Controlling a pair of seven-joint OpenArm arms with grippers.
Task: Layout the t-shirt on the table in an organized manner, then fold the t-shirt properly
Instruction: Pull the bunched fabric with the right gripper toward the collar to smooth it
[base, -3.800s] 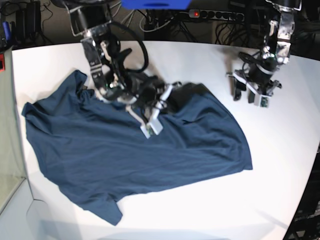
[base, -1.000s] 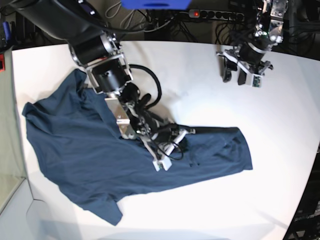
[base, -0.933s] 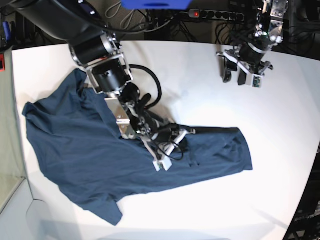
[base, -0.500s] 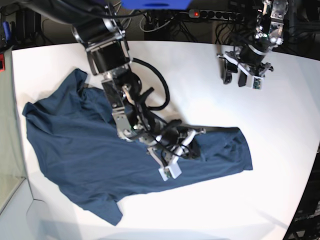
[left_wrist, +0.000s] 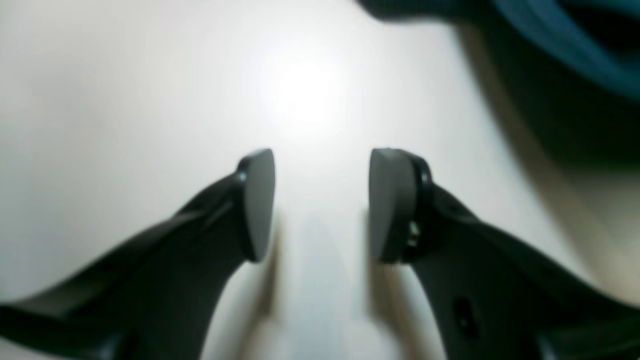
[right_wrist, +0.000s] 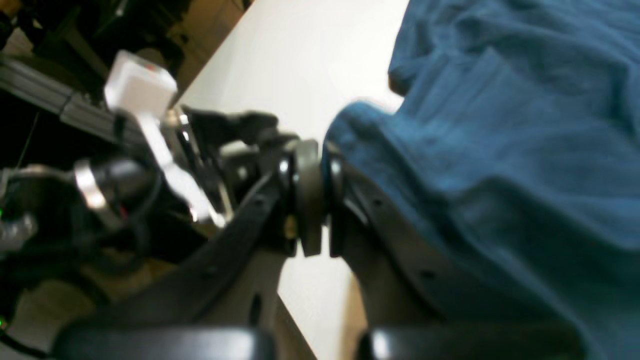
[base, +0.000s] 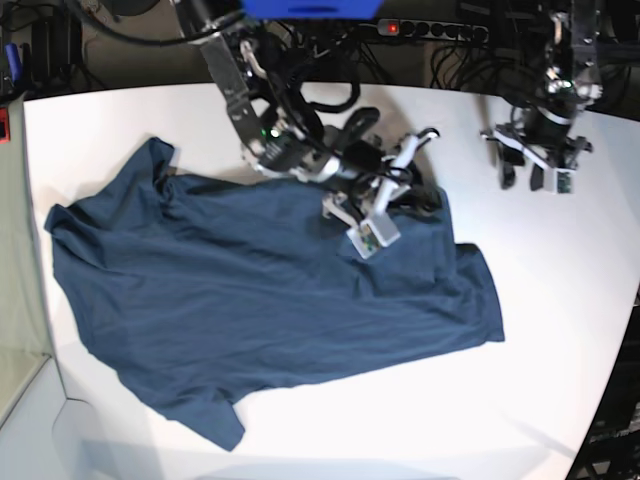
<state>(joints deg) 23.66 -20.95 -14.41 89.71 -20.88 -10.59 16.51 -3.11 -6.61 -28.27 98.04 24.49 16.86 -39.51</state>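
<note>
The dark navy t-shirt (base: 230, 300) lies spread over the left and middle of the white table (base: 400, 430), with one sleeve at the front left. My right gripper (base: 412, 195) sits at the shirt's back right edge, shut on a bunched fold of it. In the right wrist view the fingers (right_wrist: 312, 200) are pressed together, and the t-shirt (right_wrist: 500, 125) drapes over the right finger. My left gripper (base: 535, 178) hangs open over bare table at the back right, apart from the shirt. Its fingers (left_wrist: 322, 200) stand apart with only the table (left_wrist: 125, 75) between them.
A power strip (base: 420, 28) with a red light and tangled cables lie behind the table's back edge. The table's curved edge (base: 615, 330) runs down the right. A blurred dark blue shape (left_wrist: 565, 45) fills the left wrist view's top right corner.
My right gripper has swung up and to the right toward the back, carrying the shirt's edge with it and unrolling the right part. The left gripper has shifted slightly right and down.
</note>
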